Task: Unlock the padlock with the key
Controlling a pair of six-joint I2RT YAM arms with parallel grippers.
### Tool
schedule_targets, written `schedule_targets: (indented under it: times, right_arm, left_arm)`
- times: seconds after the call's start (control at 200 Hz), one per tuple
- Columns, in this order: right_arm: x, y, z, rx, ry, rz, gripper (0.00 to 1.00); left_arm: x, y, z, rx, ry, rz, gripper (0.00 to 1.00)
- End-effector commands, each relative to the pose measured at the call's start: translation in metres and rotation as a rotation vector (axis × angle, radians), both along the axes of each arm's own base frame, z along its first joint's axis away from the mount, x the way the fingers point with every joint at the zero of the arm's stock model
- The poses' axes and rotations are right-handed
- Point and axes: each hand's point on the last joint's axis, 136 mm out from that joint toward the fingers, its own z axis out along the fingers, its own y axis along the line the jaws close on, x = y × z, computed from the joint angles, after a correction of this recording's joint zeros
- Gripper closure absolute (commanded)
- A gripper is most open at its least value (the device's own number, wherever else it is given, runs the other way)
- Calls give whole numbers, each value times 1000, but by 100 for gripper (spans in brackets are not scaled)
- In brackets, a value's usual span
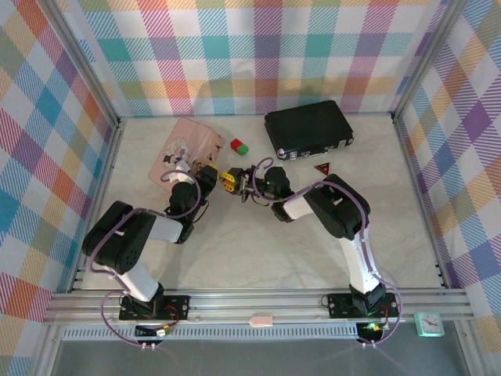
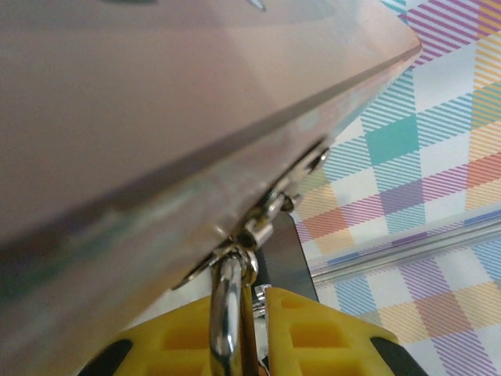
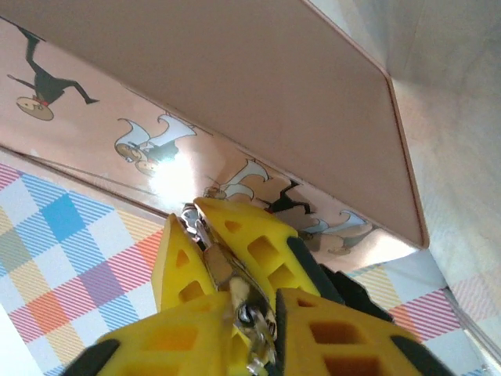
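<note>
Brass-gold squarish padlock (image 3: pixel 221 270) was clamped tight in left jaws, right against pink metal tin (image 3: pixel 235 102). Right jaws flanked thin silvery key (image 3: pixel 249 318); couldn't tell if gripping.

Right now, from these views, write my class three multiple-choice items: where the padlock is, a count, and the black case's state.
1. Where is the padlock? A) at the edge of the pink tin, between the fingers of the left gripper; B) on top of the black case; C) on the table by the right arm's base.
2. How many small cubes lie between the pink tin and the black case? A) one; B) two; C) four.
3. The black case is: A) open, lid up; B) closed, lying flat; C) standing on end.
Answers: 1 A, the left wrist view shows its shackle between yellow fingers under the tin. 2 B, a red cube and a green cube. 3 B, its lid is down in the top view.
</note>
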Motion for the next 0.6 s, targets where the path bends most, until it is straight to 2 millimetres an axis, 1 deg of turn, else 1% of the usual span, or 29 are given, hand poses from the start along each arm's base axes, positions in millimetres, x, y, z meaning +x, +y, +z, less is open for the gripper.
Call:
schedule_targets:
  times: [0.0, 0.12, 0.255, 0.335, 0.415, 0.485, 0.595]
  right_arm:
    - [11, -15, 47, 103, -159, -64, 67]
    - [8, -14, 42, 75, -191, -56, 58]
    - [1, -16, 25, 7, -218, -37, 54]
    - [-10, -19, 7, -90, -260, -4, 53]
    - [-18, -28, -12, -204, -308, 19, 53]
    - [-27, -35, -22, -297, -368, 64, 53]
    - [-47, -35, -31, -464, -513, 209, 55]
  left_arm:
    - [-18, -24, -6, 31, 91, -108, 100]
    - [-18, -18, -6, 49, 144, -72, 100]
    - [-20, -9, -3, 80, 180, -21, 100]
    - [-21, -5, 1, 98, 194, -2, 100]
    - [-22, -3, 4, 124, 204, 1, 100]
    - [-22, -2, 5, 138, 209, 3, 100]
    - [-23, -4, 5, 157, 231, -11, 100]
